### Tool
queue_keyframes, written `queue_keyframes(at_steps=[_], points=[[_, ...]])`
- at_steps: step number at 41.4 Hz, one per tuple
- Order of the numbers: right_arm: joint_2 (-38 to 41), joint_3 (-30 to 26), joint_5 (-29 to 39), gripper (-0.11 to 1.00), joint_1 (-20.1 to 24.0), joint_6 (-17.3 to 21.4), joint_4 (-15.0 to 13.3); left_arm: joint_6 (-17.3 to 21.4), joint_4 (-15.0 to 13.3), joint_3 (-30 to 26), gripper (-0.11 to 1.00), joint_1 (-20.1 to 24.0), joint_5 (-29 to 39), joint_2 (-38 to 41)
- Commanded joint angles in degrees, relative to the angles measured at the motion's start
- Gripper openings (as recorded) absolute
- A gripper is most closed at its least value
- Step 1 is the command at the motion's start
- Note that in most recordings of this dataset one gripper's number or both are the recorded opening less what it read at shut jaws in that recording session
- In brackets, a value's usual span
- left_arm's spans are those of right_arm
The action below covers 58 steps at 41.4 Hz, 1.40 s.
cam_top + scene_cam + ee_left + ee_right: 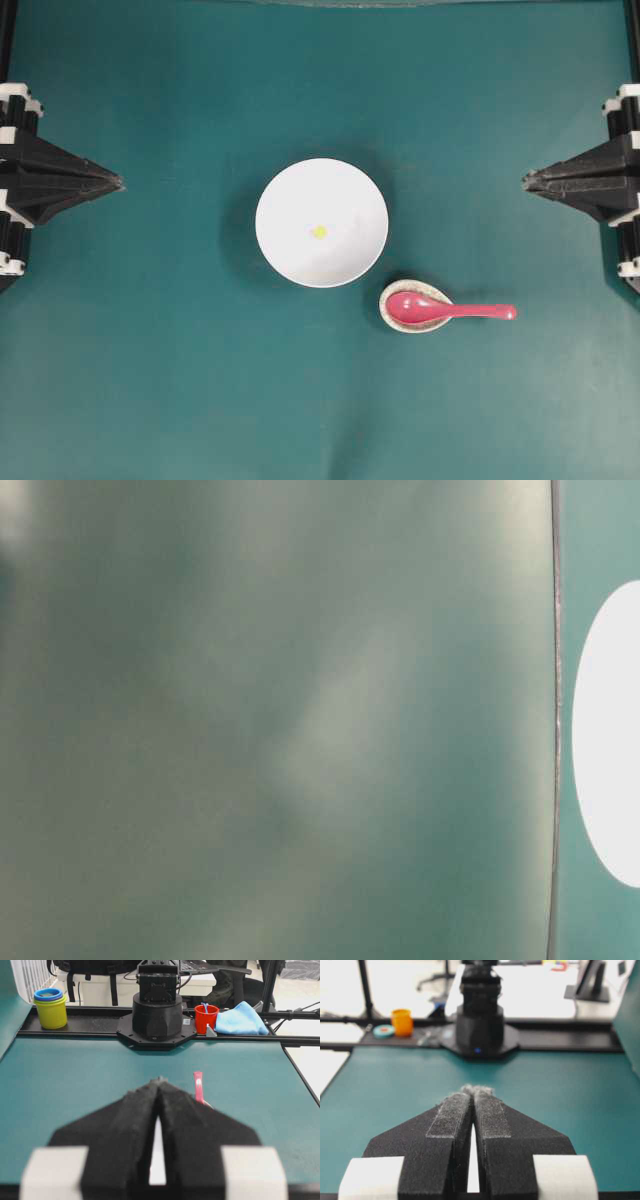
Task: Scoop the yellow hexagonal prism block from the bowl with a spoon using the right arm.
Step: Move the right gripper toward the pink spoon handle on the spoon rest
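Bare mat lies between the right pincer [527,181] and spoon [450,310]; only the bowl [290,185] stands nearby.

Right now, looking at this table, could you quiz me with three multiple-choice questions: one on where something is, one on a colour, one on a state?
1. Where does the spoon lie?
A. inside the bowl
B. scoop on the speckled rest, beside the bowl
C. in a gripper

2. What colour is the tiny block in the bowl?
A. yellow
B. blue
C. red

3. How do the jaws of the right gripper stand?
A. wide open
B. shut on the spoon
C. shut, holding nothing

Answers: B, the overhead view shows the pink scoop on the rest, handle pointing right. A, a yellow speck sits on the white bowl's floor. C, its wrist view shows the pads pressed together, nothing between.
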Motion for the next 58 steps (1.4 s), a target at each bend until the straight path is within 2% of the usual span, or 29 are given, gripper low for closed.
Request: queue_keyframes(at_steps=[1,2,3,31,35,47,52,58], points=[[0.44,-0.53,-0.26,0.00,0.53,-0.35,-0.18,-0.44,0.18,-1.67,0.00,-0.09,1.49,0.53],[1.14,-0.88,-0.18,0.00,0.44,-0.70,-0.53,-0.44,0.18,-1.76,0.00,-0.09,2.02,0.44],[1.32,-0.97,-0.18,0.00,0.53,-0.79,-0.62,-0.44,0.18,-1.76,0.09,-0.09,2.02,0.44],[2.37,-2.02,-0.18,0.01,0.44,-1.23,-0.79,-0.44,0.18,-1.76,0.08,-0.09,2.20,0.26],[2.46,-2.02,-0.09,0.09,0.44,-1.23,-0.79,-0.44,0.18,-1.76,0.08,-0.09,2.20,0.26],[2.46,-2.02,-0.18,0.46,0.44,-1.23,-0.79,-0.44,0.18,-1.76,0.08,-0.09,2.72,0.26],[2.64,-1.93,-0.18,0.52,0.44,-0.70,-0.79,-0.44,0.18,-1.76,0.08,-0.09,2.90,0.26],[4.31,-1.58,-0.18,0.52,0.53,-0.18,-0.26,-0.44,0.18,-1.76,0.08,-0.09,3.08,0.26]])
